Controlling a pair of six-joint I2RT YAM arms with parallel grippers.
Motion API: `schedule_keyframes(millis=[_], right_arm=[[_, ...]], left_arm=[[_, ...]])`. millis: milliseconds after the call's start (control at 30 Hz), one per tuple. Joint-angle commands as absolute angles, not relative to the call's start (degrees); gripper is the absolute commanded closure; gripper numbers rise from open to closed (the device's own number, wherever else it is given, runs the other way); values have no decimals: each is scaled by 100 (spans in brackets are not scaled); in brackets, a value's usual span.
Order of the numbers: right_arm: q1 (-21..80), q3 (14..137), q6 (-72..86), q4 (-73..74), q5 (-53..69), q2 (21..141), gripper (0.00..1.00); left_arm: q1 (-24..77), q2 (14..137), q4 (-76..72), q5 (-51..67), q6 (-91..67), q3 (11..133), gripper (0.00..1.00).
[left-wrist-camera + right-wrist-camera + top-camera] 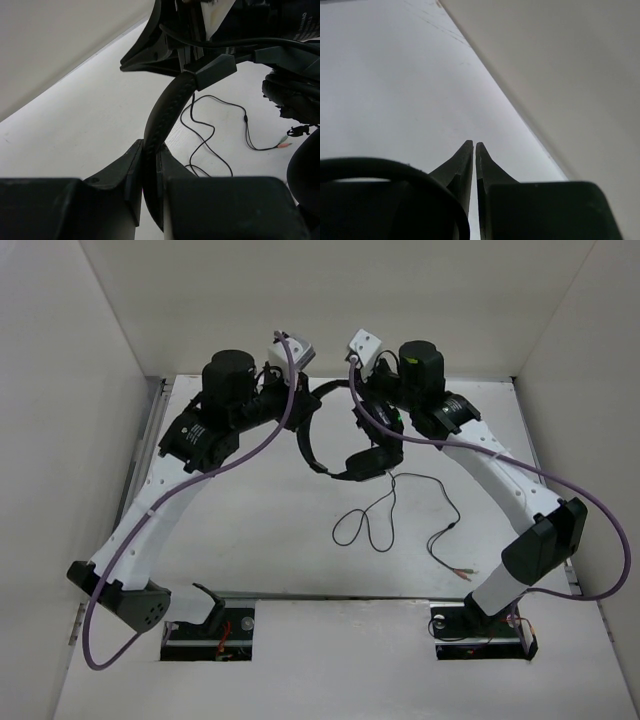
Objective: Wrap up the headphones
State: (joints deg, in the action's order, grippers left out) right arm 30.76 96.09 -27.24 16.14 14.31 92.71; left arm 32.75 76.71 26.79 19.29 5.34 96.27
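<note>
The black headphones hang above the back middle of the table. My left gripper (304,418) is shut on the headband (306,445); in the left wrist view the band (167,105) rises from between my jaws (150,152). An earcup (366,462) hangs at the lower right and also shows in the left wrist view (292,95). The thin cable (385,512) trails on the table to coloured plugs (466,576). My right gripper (352,400) sits by the band's top, and in its wrist view the jaws (474,145) are shut with nothing between them. A black curve (395,170) passes beside them.
White walls enclose the table on the left, back and right. The back wall (560,75) is close ahead of my right gripper. Purple arm cables (250,455) loop beside both arms. Cable loops (200,130) lie on the table (90,115) below the band.
</note>
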Motion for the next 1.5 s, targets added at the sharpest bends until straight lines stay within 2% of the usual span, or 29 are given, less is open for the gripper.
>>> schedule_keyframes(millis=[0, 333, 567, 733, 1033, 1300, 1467], right_arm=[[3046, 9853, -1936, 1705, 2143, 9114, 77], [2633, 9537, -327, 1530, 3821, 9000, 57], [2369, 9220, 1456, 512, 5219, 8939, 38], [2219, 8834, 2661, -570, 5633, 8903, 34], [2237, 8201, 3813, -1774, 6117, 8745, 27], [2509, 7875, 3920, -2021, 6161, 8622, 25], [2615, 7989, 3692, -2066, 5907, 8762, 28]], left_arm=[[3142, 7541, 2171, 2223, 106, 10046, 100], [2650, 7559, 1820, 2426, -685, 10476, 100], [2255, 7638, 1495, 2584, -1379, 10801, 100], [1982, 7664, 1292, 2619, -1713, 10960, 100], [1394, 7805, 757, 2400, -2627, 11259, 100], [1006, 7919, 589, 2013, -2979, 11443, 100], [1006, 7884, 580, 2074, -2927, 11452, 100]])
